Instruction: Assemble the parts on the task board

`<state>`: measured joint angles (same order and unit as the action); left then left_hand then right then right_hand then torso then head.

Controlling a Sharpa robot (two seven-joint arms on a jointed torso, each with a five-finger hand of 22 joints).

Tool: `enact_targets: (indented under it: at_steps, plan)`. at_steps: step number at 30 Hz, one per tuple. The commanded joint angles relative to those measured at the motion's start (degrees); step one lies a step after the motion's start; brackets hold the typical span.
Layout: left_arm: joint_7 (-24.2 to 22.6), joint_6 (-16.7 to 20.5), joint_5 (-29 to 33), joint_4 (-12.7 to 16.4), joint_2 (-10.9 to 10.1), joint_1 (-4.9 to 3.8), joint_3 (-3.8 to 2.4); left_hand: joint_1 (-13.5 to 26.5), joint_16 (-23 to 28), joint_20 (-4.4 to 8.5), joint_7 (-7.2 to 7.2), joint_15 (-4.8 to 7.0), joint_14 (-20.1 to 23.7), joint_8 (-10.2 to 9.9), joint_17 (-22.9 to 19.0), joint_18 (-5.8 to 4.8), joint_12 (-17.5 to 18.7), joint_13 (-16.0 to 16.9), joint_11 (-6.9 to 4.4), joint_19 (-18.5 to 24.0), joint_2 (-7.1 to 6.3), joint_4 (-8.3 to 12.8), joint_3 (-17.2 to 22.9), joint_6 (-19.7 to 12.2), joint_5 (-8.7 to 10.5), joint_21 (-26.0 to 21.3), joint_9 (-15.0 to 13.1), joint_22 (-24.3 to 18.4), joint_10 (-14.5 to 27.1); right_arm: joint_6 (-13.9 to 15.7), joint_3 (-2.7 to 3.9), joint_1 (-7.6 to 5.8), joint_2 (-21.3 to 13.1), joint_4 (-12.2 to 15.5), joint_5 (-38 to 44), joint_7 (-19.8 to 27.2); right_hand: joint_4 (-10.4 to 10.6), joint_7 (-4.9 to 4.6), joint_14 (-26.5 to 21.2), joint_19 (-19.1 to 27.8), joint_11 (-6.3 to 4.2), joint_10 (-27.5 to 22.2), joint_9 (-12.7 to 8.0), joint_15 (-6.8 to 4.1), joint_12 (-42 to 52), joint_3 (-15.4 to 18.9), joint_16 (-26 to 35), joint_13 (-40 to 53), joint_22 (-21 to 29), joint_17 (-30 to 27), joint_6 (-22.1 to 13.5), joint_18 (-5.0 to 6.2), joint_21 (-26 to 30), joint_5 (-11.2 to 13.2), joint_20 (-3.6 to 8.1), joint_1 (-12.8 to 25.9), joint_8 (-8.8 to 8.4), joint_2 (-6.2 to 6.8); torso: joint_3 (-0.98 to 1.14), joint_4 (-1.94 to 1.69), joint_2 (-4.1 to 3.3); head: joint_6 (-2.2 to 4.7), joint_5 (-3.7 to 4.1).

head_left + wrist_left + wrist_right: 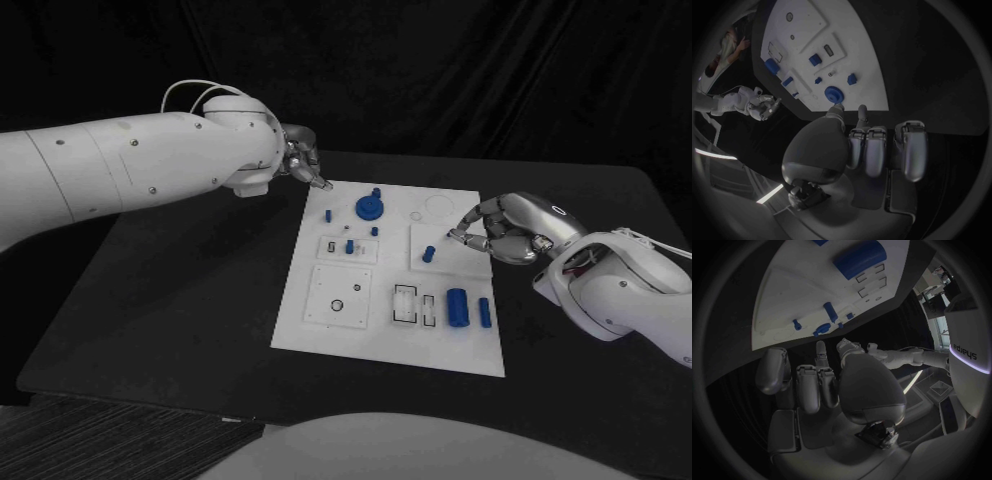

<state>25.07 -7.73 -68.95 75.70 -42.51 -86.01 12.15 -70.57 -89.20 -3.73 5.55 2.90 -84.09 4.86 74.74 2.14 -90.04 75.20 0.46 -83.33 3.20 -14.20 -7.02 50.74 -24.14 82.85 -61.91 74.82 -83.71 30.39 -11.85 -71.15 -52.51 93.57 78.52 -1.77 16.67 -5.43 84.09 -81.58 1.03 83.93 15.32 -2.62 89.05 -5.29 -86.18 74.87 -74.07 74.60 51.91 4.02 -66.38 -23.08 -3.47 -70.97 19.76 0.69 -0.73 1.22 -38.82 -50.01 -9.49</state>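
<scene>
Left hand: the left hand [302, 165] is held above the far left corner of the task board [361, 335]; its fingers are curled in and nothing is seen between them.
Right hand: the right hand [508, 228] is poised over the board's right edge, fingers drawn in with the tips close together (whether something small is pinched there cannot be told).
Task board: the white plate is laid in the middle of the black table [173, 300], its recesses partly filled.
Parts: a round blue part [372, 207] is seated near the far edge, a small blue peg [430, 254] is stood upright just beside the right hand's fingertips, and a blue cylinder [457, 307] is laid by a slimmer blue bar [485, 312] near the right front.
Risk: the peg is judged likely to be knocked over if the right hand is lowered off-centre.
Risk: the cylinder could be rolled off the board by a glancing touch, since it is laid on its side.
</scene>
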Motion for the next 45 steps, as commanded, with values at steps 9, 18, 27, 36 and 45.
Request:
enact_targets:
  at_steps: [9, 18, 27, 36, 45]
  plan:
    - [2.12, -15.46, 11.28, -6.92, 5.39, -2.27, -0.05, -0.30, -0.80, -0.61, 0.08, -1.07, -5.91, -0.49, 15.26, -0.40, 0.04, 14.80, 0.90, -3.36, 0.14, -0.98, 3.07, 0.36, 2.95, -0.54, 0.91, 12.88, -6.29, -0.19, 0.04, 0.09, 0.37, 0.31, 0.12, -1.32, -0.17, 0.22, 4.87, -0.26, -0.23, 6.07, 0.80, -0.36, 0.95, 0.25, -0.67, 15.13, -9.83, 11.24, 0.20, 0.60, -0.99, -1.36, 0.19, -0.97, 0.99, 0.07, 0.13, 0.22, 0.00, 0.01, 0.09]
    - [5.31, -19.12, 11.80, -10.01, 8.60, -2.40, -0.05, -1.21, -0.80, -0.43, -0.34, -0.77, -5.91, -0.84, 15.26, -0.49, 0.04, 14.80, 0.52, -3.61, -0.92, -1.14, 6.41, 1.80, -2.33, 0.02, 3.39, 13.02, -6.29, -0.57, 0.04, 0.11, 1.27, -0.31, 0.12, -1.14, -0.17, 0.23, 4.86, -0.29, -0.23, 6.07, 0.80, -0.36, 0.95, 0.24, -0.64, 15.13, -9.85, 11.21, 0.20, 0.58, -1.10, -1.37, 0.19, -0.97, 1.00, 0.07, -0.04, 0.38, -0.22, 0.01, -0.68]
    - [8.14, -20.86, 11.84, -11.74, 10.32, -2.36, -0.04, -0.39, -0.80, -0.06, -0.87, -0.38, -5.91, -0.94, 15.26, -0.42, 0.04, 14.80, 0.09, -3.53, -1.72, -1.74, 9.82, 4.55, 1.61, -0.28, 5.89, 12.91, -6.29, -0.90, 0.04, 0.15, 1.89, -0.95, 0.12, -1.04, -0.18, 0.23, 4.86, -0.26, -0.23, 6.07, 0.80, -0.36, 0.95, 0.23, -0.64, 15.13, -9.83, 11.20, 0.21, 0.60, -1.00, -1.39, 0.19, -1.00, 1.00, 0.08, -0.03, 0.60, -0.39, 0.01, -0.90]
    - [9.25, -21.46, 11.51, -12.84, 10.94, -2.16, -0.04, 0.42, -0.80, 0.09, -1.23, -0.17, -5.91, -0.71, 15.26, -0.38, 0.04, 14.80, -0.20, -3.46, -1.85, -1.98, 10.76, 6.21, 2.46, -0.47, 6.59, 12.85, -6.29, -1.17, 0.03, 0.16, 1.88, -1.09, 0.12, -1.15, -0.16, 0.23, 4.84, -0.24, -0.23, 6.07, 0.80, -0.35, 0.95, 0.21, -0.60, 15.13, -9.82, 11.16, 0.20, 0.60, -0.97, -1.44, 0.19, -1.02, 1.00, 0.07, -0.03, 0.66, -0.25, 0.01, -1.13]
    - [9.57, -21.54, 11.47, -13.88, 11.49, -1.30, -0.03, 2.95, -0.80, 0.46, -1.94, 0.26, -5.91, -0.50, 15.26, -0.42, 0.04, 14.80, -0.74, -3.58, -1.52, -1.94, 11.31, 8.99, 4.67, -0.28, 7.58, 12.92, -6.29, -1.13, 0.03, 0.16, 1.65, -0.94, 0.12, -1.19, -0.16, 0.23, 4.84, -0.24, -0.23, 6.07, 0.80, -0.35, 0.95, 0.21, -0.60, 15.13, -9.82, 11.16, 0.20, 0.60, -0.97, -1.44, 0.19, -1.02, 1.00, 0.07, -0.09, 0.67, -0.12, 0.01, -0.98]
